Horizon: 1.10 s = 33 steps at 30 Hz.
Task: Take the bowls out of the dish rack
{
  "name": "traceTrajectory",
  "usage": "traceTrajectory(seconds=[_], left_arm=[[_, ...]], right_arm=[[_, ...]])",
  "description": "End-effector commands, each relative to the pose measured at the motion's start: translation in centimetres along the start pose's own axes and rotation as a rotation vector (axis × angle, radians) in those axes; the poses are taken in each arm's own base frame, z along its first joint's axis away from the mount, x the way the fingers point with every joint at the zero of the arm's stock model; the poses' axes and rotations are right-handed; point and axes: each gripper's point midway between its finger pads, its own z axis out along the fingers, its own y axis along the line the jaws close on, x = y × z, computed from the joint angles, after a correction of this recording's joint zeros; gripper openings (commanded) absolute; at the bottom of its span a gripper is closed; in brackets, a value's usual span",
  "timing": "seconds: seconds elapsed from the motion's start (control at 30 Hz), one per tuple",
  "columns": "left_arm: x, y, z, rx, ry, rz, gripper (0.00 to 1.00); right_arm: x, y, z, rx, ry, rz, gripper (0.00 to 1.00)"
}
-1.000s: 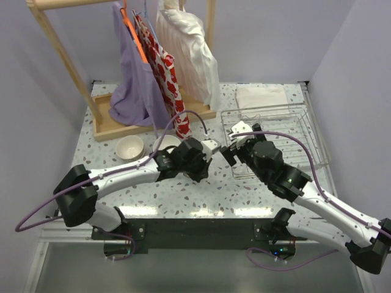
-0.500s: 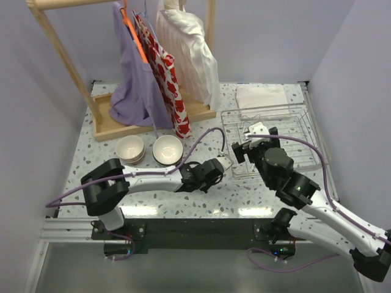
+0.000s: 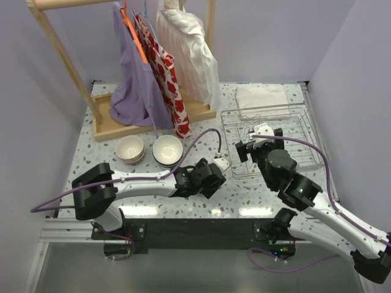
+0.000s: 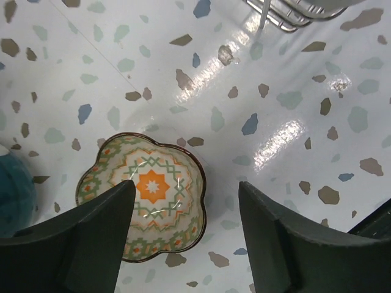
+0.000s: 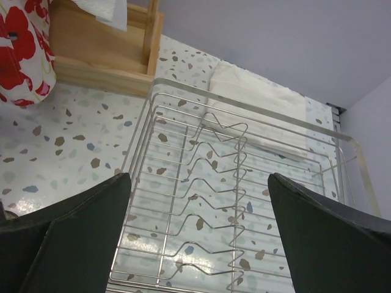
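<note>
Setting: a speckled terrazzo table (image 3: 244, 196) between lilac walls. A wooden clothes rail (image 3: 66, 61) hung with garments stands at the upper left, and a folded white cloth (image 3: 261, 96) lies at the upper right.
Dish rack: the wire dish rack (image 5: 244, 105) is at the right of the top view, with no bowl among its prongs.
Bowls out: two cream stacks (image 3: 130, 148) and (image 3: 167, 149) sit left of centre, and the floral bowl (image 4: 142, 206) rests on the table.
Left gripper (image 4: 183, 190): spread wide above the floral bowl and gripping nothing.
Right gripper (image 5: 198, 177): spread wide over the rack's near edge, with nothing in it.
Progress: unloading looks finished or very nearly so. I cannot count the bowls in the stacks.
Only the left wrist view shows: the floral bowl, which the arm hides from above, and a teal curve (image 4: 11, 195) at the frame's left edge, probably another bowl.
Only the right wrist view shows: the bare prongs up close.
</note>
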Motion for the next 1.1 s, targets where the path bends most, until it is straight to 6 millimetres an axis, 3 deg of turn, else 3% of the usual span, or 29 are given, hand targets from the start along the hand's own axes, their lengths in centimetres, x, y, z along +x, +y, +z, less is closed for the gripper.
traceTrajectory(seconds=[0.0, 0.07, 0.17, 0.3, 0.33, 0.4, 0.43, 0.47, 0.5, 0.57, 0.67, 0.77, 0.8, 0.87, 0.9, 0.97, 1.0, 1.03, 1.07], left_arm=[[-3.8, 1.2, -3.3, -0.034, -0.124, -0.099, 0.77], [-5.6, 1.9, -5.0, -0.034, -0.186, -0.136, 0.85], [-7.9, 3.9, -6.4, -0.031, -0.25, -0.203, 0.88], [-9.9, 8.7, -7.4, -0.058, -0.311, -0.311, 0.9], [-10.3, 9.6, -8.2, -0.066, -0.338, -0.324, 0.91], [-10.8, 12.1, -9.2, -0.086, -0.37, -0.368, 0.93], [-10.6, 13.1, -9.4, -0.091, -0.371, -0.387, 0.94], [-10.3, 14.1, -9.8, -0.097, -0.372, -0.41, 0.94], [-10.3, 16.2, -10.9, -0.116, -0.398, -0.461, 0.94], [-9.2, 18.2, -11.9, -0.16, -0.402, -0.498, 0.94], [-7.9, 21.8, -15.4, -0.294, -0.452, -0.554, 0.95], [-6.3, 25.0, -20.3, -0.458, -0.522, -0.62, 0.98], [-6.0, 25.7, -22.7, -0.5, -0.58, -0.644, 0.98], [-4.9, 26.9, -25.6, -0.587, -0.633, -0.683, 0.98], [-4.0, 28.0, -28.5, -0.66, -0.703, -0.721, 0.98], [-2.7, 29.0, -31.2, -0.747, -0.76, -0.743, 0.98], [-1.9, 29.2, -33.5, -0.766, -0.83, -0.769, 0.98], [-1.3, 29.3, -34.1, -0.783, -0.849, -0.767, 0.98], [-0.7, 29.6, -35.1, -0.815, -0.876, -0.765, 0.98]], right_arm=[[-1.4, -1.1, -0.1, 0.055, -0.048, 0.049, 0.99], [-1.0, -1.3, 0.1, 0.077, -0.032, 0.048, 0.99], [-0.3, -1.3, 0.4, 0.106, 0.013, 0.069, 0.99], [-0.8, -1.1, 1.0, 0.111, 0.046, 0.105, 0.99], [0.2, -1.2, 1.4, 0.123, 0.095, 0.1, 0.99], [-0.3, -1.5, 1.8, 0.114, 0.118, 0.137, 0.99], [0.5, -2.5, 2.0, 0.14, 0.155, 0.173, 0.99], [0.8, -2.3, 2.4, 0.108, 0.178, 0.197, 0.99], [0.6, -2.8, 2.5, 0.105, 0.181, 0.23, 0.99], [1.0, -5.1, 2.6, 0.154, 0.197, 0.29, 0.99], [0.6, -7.7, 1.6, 0.214, 0.194, 0.329, 0.99], [-0.1, -10.1, -0.2, 0.306, 0.185, 0.331, 0.99], [-0.8, -11.2, -1.4, 0.346, 0.151, 0.34, 0.99], [-1.5, -12.3, -2.8, 0.387, 0.101, 0.346, 0.99], [-2.5, -13.1, -4.2, 0.409, 0.046, 0.359, 0.99], [-2.9, -14.4, -5.4, 0.461, -0.003, 0.335, 0.99], [-3.3, -14.7, -6.0, 0.463, -0.034, 0.324, 0.99], [-4.3, -15.3, -7.1, 0.47, -0.099, 0.322, 0.99], [-3.9, -15.5, -7.5, 0.477, -0.105, 0.291, 0.99]])
